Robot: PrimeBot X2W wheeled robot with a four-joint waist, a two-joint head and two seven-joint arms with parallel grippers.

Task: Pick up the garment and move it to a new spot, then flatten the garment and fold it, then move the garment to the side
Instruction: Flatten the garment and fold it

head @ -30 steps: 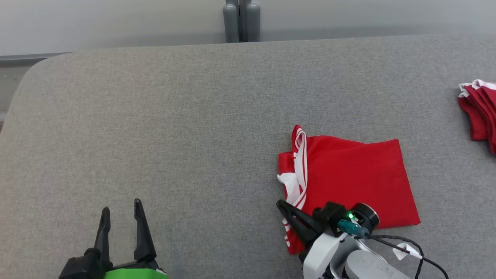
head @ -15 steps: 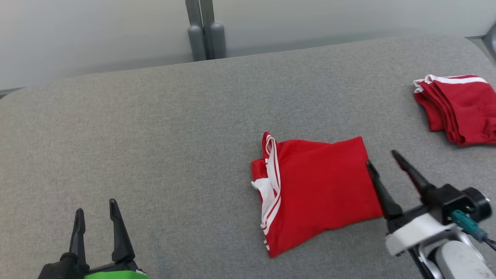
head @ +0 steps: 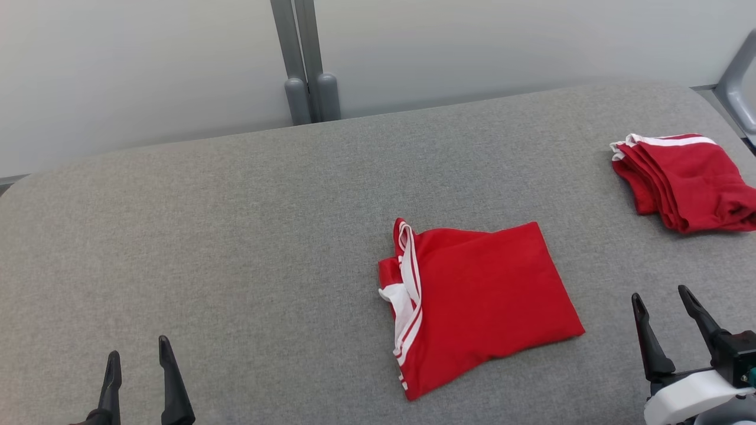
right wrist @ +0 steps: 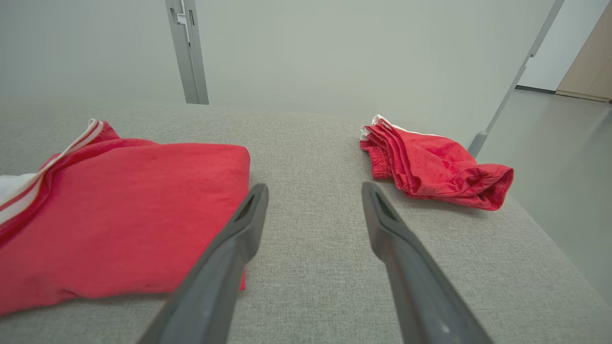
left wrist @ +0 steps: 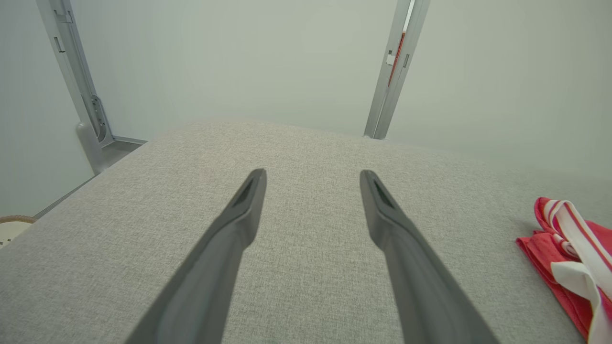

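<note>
Folded red garment with white stripes, lying flat on the grey fabric-covered counter. Its striped, layered edge faces the robot's left, with a patch of white fabric showing at that edge; its plain red face is turned upward. The right pincer stands to the right of the garment, near its lower right corner but apart from it, fingers spread wide with nothing between them. In the right wrist view the garment's right edge lies just beside the left finger. The left pincer stands well apart to the left of the garment, over bare counter, its fingers likewise parted wide and empty. In the left wrist view the garment's striped edge appears at the far right. A second pile of red cloth with white trim rests beyond and to the right of the garment, well apart from it, near the counter's edge. A grey upright post stands behind the counter, beyond the garment.
</note>
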